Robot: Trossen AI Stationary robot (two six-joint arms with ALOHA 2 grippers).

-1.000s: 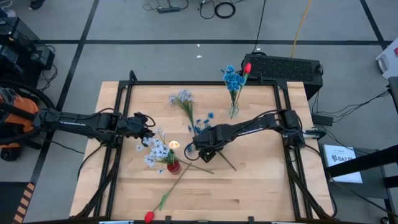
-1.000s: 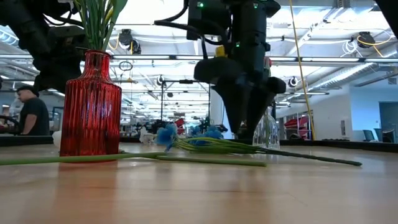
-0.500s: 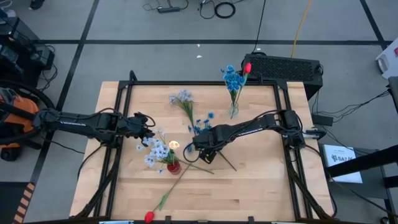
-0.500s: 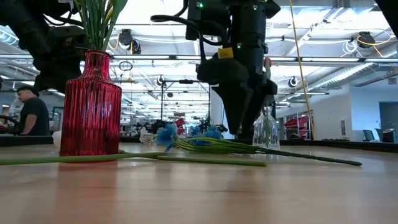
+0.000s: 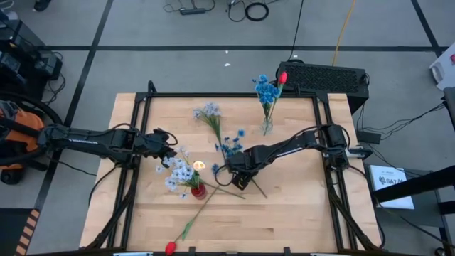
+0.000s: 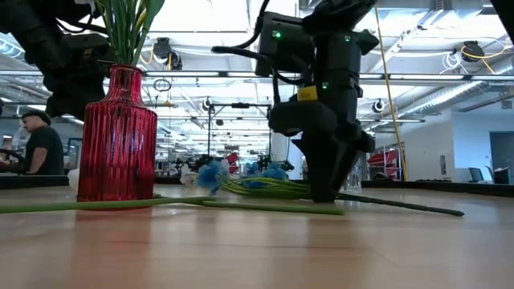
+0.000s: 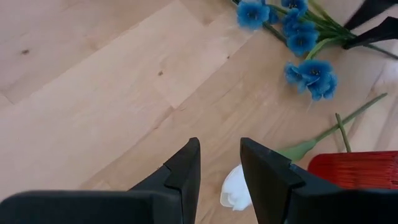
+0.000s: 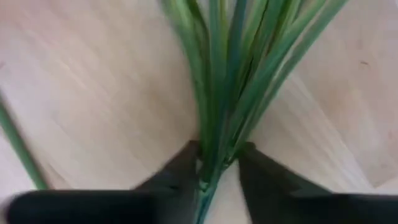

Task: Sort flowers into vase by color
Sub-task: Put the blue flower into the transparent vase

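At mid-table, the right gripper pinched the stem bundle of the bright blue flowers, blooms running away toward the pale flowers lying on the table. The left gripper hung half-open, empty, beside the red vase of pale flowers.

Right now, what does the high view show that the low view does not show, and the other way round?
Only the high view shows the bright blue flowers and red bud in the clear vase, the pale blue-white stem lying on the table, and the red bud at the near edge. Only the low view shows the room behind, with a person at the left. Both show the red vase with green stems in it, the blue flower bunch on the wood, and the right claw down on its stems.
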